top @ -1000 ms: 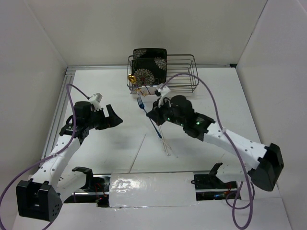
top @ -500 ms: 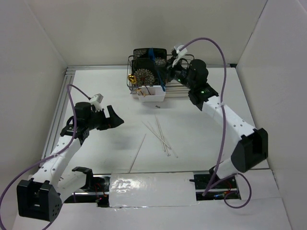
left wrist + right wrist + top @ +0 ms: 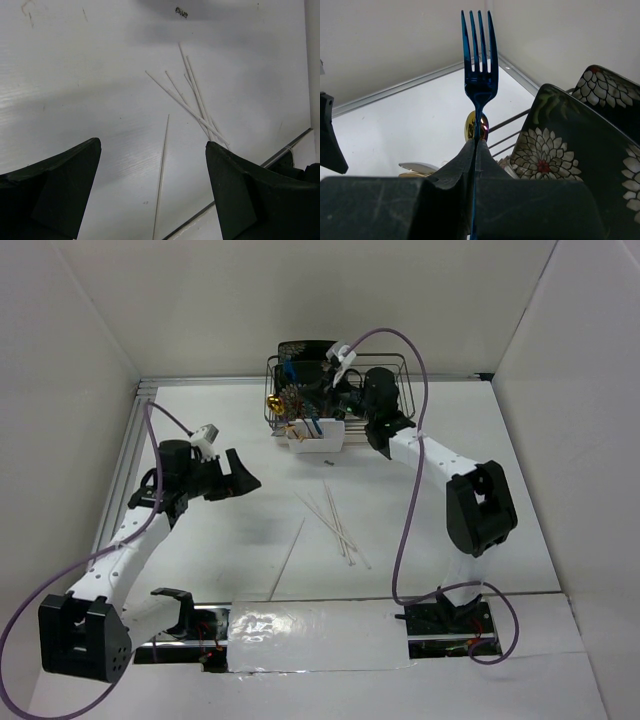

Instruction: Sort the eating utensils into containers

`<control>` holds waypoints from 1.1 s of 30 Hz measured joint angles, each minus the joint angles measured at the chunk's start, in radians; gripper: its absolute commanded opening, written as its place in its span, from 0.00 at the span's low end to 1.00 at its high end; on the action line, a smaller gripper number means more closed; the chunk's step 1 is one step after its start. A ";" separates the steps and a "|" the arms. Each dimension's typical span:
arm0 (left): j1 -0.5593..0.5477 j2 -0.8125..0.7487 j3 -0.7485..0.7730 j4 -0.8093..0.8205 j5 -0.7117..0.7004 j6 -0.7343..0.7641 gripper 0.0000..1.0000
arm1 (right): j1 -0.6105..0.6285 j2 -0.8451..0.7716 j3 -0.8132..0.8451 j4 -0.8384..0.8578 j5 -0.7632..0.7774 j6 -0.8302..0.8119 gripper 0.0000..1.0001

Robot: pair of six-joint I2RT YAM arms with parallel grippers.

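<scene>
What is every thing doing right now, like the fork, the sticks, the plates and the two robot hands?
blue fork: pinched by its handle, tines free.
right gripper: jaws shut on the blue fork.
left gripper: jaws open, empty.
chopsticks: lying loose on the table.
floral plates: standing on edge in the wire rack.
white caddy: holding some utensils.

Top cam sits high behind the arm bases, looking down on the whole table. Left wrist cam looks down close at the mid-table chopsticks, right wrist cam sits tight against the far floral plates; top cam sees both.
</scene>
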 measured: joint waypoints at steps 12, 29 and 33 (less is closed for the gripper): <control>-0.025 0.046 0.095 -0.063 0.001 0.048 0.98 | -0.003 0.109 0.008 0.160 -0.076 -0.023 0.00; -0.027 0.061 0.174 -0.077 0.068 0.119 0.99 | -0.031 0.130 -0.156 0.368 -0.146 -0.090 0.00; -0.027 0.064 0.216 -0.079 0.073 0.145 0.99 | -0.031 0.130 -0.180 0.408 -0.142 -0.091 0.38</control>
